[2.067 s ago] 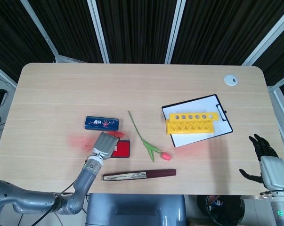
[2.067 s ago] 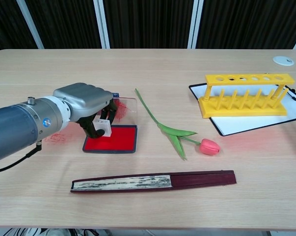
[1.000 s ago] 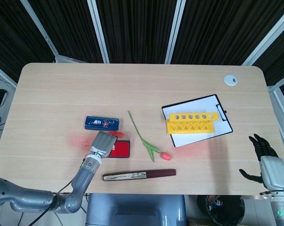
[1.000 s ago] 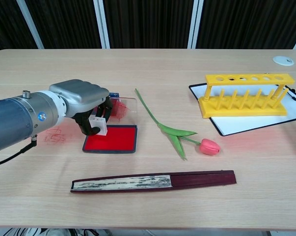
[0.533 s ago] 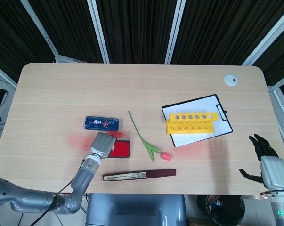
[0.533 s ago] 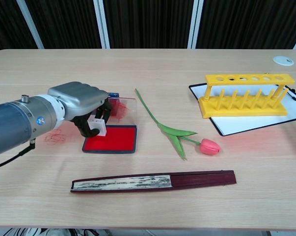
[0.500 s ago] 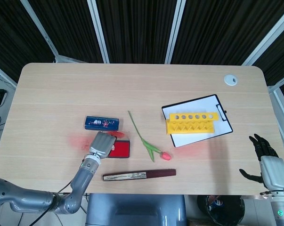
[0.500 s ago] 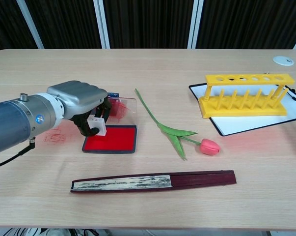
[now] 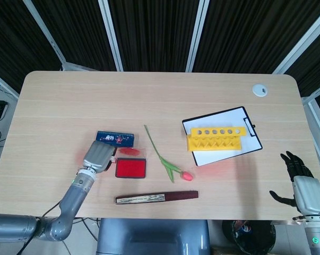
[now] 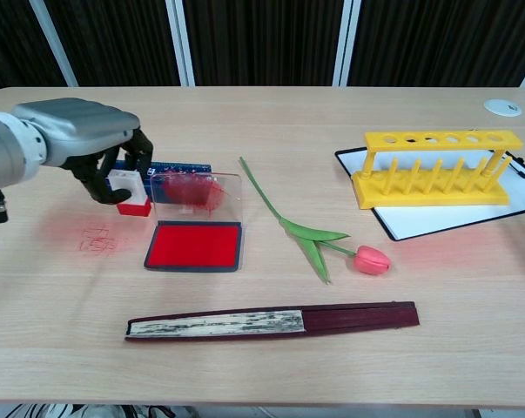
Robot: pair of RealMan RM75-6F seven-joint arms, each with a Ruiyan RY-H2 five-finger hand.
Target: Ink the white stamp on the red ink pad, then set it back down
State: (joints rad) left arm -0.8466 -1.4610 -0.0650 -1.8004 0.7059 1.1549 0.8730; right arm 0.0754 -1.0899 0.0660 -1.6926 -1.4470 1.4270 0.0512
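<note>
The left hand (image 10: 88,148) pinches the white stamp (image 10: 130,192), its red-inked face low, left of the red ink pad (image 10: 194,246) near the table's (image 10: 271,113) front-left. Lower it squarely before letting go. The right hand (image 9: 303,183) hangs open off the right edge.

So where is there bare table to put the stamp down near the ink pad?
Left of the ink pad, the table is bare in front of the left hand holding the stamp. Crowded: blue box behind, fan in front, tulip on its right.
</note>
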